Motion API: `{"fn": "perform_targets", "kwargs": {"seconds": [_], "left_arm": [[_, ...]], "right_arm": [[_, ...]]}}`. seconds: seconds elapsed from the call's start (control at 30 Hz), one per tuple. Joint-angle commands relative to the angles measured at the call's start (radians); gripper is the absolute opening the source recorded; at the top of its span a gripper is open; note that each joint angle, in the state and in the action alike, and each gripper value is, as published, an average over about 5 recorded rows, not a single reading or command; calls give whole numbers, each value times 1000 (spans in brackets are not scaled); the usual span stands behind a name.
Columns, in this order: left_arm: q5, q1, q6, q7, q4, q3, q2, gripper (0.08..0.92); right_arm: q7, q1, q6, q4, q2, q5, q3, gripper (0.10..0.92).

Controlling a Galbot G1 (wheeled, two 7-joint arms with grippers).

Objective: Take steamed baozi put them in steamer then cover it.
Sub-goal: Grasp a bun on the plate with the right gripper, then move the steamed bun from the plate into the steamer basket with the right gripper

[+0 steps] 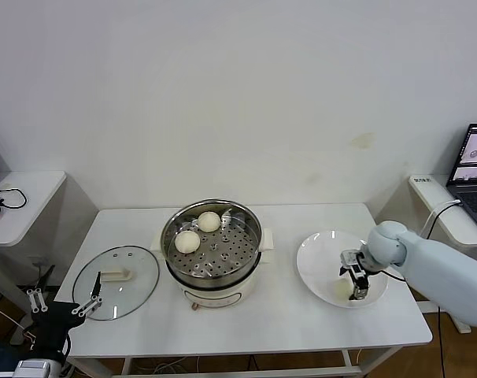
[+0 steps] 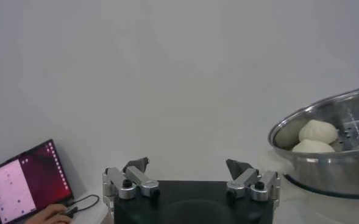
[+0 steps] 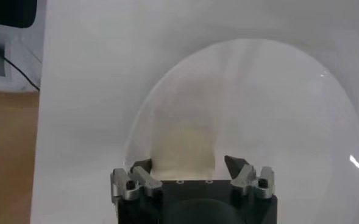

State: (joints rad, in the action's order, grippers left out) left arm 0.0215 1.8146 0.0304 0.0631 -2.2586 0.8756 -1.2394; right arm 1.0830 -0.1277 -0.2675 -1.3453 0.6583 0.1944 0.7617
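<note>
The steamer (image 1: 213,250) stands at the table's middle with two baozi on its steel tray, one at the back (image 1: 209,221) and one at the left (image 1: 187,242). Both show in the left wrist view (image 2: 317,131). The cover (image 1: 116,281) lies flat on the table left of the pot. My right gripper (image 1: 356,285) is open, low over the white plate (image 1: 321,256), its fingers on either side of a baozi (image 3: 183,148) lying there. In the right wrist view the gripper (image 3: 188,164) straddles that bun. My left gripper (image 1: 65,305) is open and empty, parked off the table's front left corner.
A side table with cables (image 1: 18,201) stands at the far left. Another with a laptop (image 1: 476,169) stands at the far right. In the left wrist view a red-screened laptop (image 2: 24,179) and a hand show in the distance.
</note>
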Motion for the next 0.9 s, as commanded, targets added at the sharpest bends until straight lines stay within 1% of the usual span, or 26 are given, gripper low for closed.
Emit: {"fn": "perform_targets", "kwargs": {"seconds": [0.03,0.27,0.47,0.63,0.9], "left_arm": [[0,0,-1,0,-1,1,0,823],[2,2,-1,-1,-7,5,0,823],[5,3,-1,-1,-11,6,5,823],[7,-5,0,-1,-13,1,11,823],[9,-18,1,-1,-10,-8,19,823]], "right_arm": [[6,-6,-5,23,22,2,-6,670],[30,24,-9,0,-4,-21,-6,593],[50,110,-12,-38,-48,-59,25,586],[53,251,-22,-63,-71,-123,62,585],[51,478,-43,-77,-21,-233,156,585]]}}
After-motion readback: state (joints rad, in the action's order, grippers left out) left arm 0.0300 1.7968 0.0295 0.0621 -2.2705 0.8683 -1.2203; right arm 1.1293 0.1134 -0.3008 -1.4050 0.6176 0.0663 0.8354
